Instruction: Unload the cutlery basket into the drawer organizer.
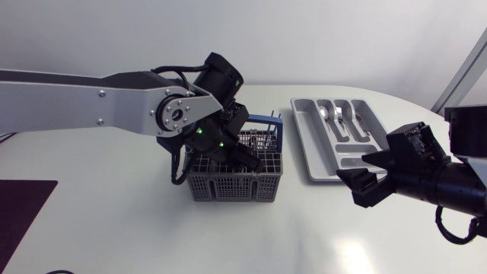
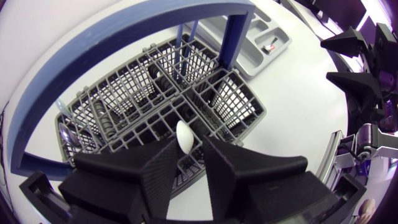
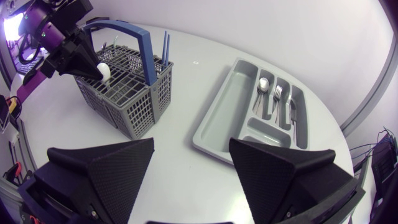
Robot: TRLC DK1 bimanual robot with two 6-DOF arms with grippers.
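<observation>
- My left hand (image 2: pixel 188 144) hangs over the grey cutlery basket (image 1: pixel 228 187), its fingers drawn close together on a white piece of cutlery (image 2: pixel 184 133).
- Only the rounded end of that piece shows between my fingertips, just above the basket's middle compartments; I cannot tell what kind of utensil it is.
- The basket stands on the white worktop (image 1: pixel 114 217), its blue handle (image 3: pixel 147 48) arching above it.
- A thin blue piece (image 3: pixel 165 45) stands upright in a compartment just beside the handle post.
- The grey drawer organizer (image 3: pixel 217 121) lies on the worktop near the basket, apart from it.
- A spoon (image 3: pixel 263 87) and a fork (image 3: pixel 277 96) lie in neighbouring long compartments of the organizer.
- My right hand (image 3: pixel 191 146) hovers above the worktop beside the organizer, fingers spread wide and holding nothing.
</observation>
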